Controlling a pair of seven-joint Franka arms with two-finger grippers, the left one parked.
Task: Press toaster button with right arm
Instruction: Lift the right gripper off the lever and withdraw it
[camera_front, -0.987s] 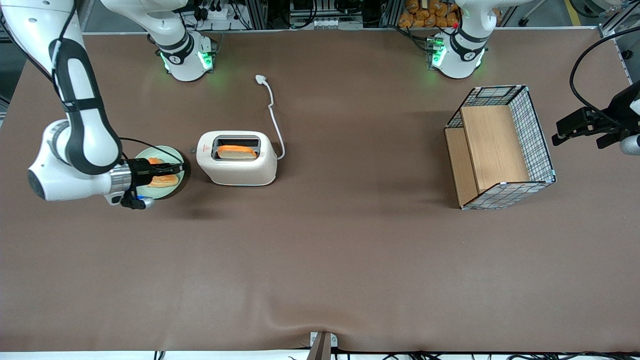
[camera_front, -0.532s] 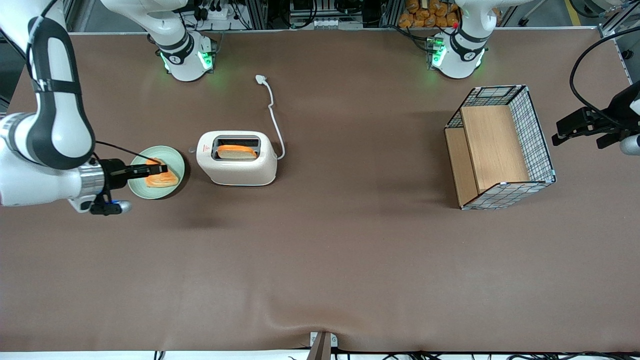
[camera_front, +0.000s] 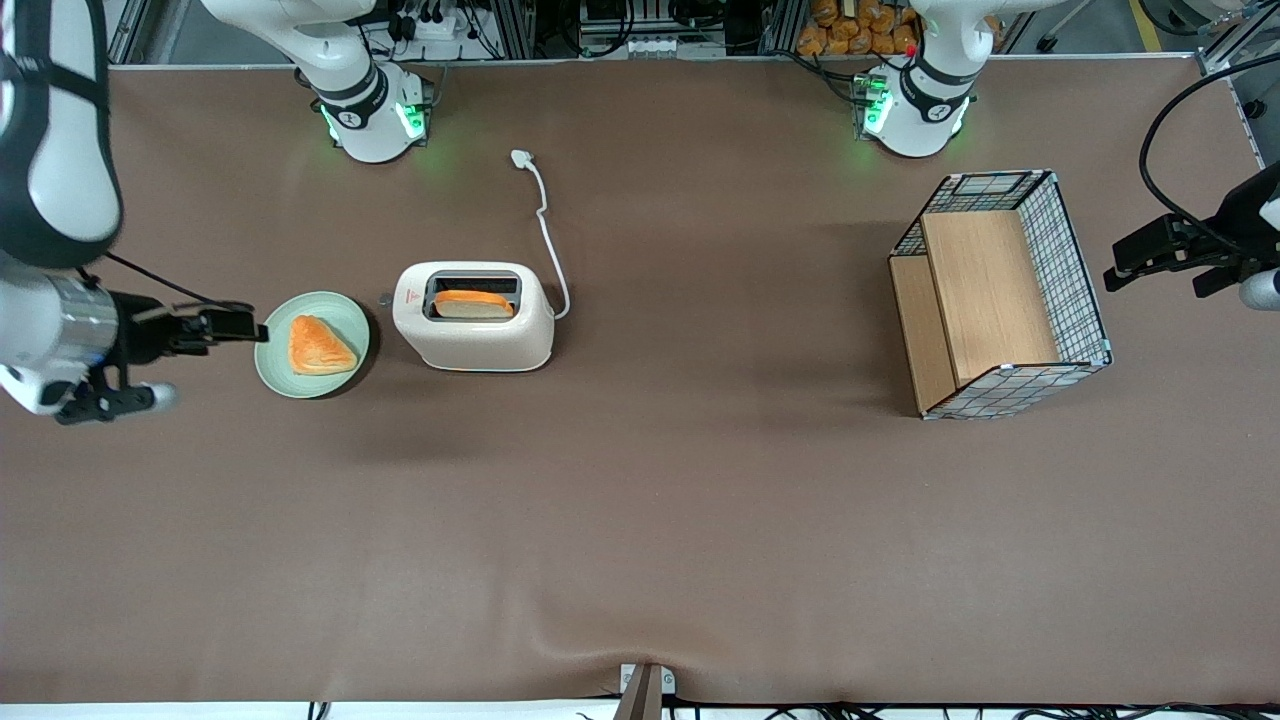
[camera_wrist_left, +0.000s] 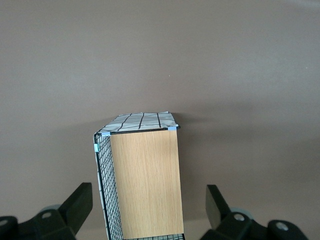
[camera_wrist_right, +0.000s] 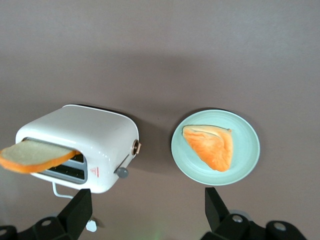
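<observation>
The cream-white toaster (camera_front: 473, 316) (camera_wrist_right: 80, 150) stands on the brown table with a bread slice (camera_front: 474, 303) (camera_wrist_right: 35, 156) sticking out of one slot. The toaster button (camera_front: 384, 298) (camera_wrist_right: 121, 172), a small grey knob, sticks out of the narrow end that faces a green plate. The right arm's gripper (camera_front: 248, 328) (camera_wrist_right: 147, 200) hovers at the plate's edge toward the working arm's end of the table. It is well apart from the button, open, with nothing between its fingers.
The green plate (camera_front: 275, 365) (camera_wrist_right: 250, 150) holds an orange pastry (camera_front: 318, 346) (camera_wrist_right: 212, 146) and lies between the gripper and the toaster. The toaster's white cord ends in a plug (camera_front: 521, 157). A wire-and-wood basket (camera_front: 1000, 290) (camera_wrist_left: 142, 175) stands toward the parked arm's end.
The right arm has drawn back from over the plate, away from the toaster toward its own end of the table. The pastry now lies uncovered on the plate.
</observation>
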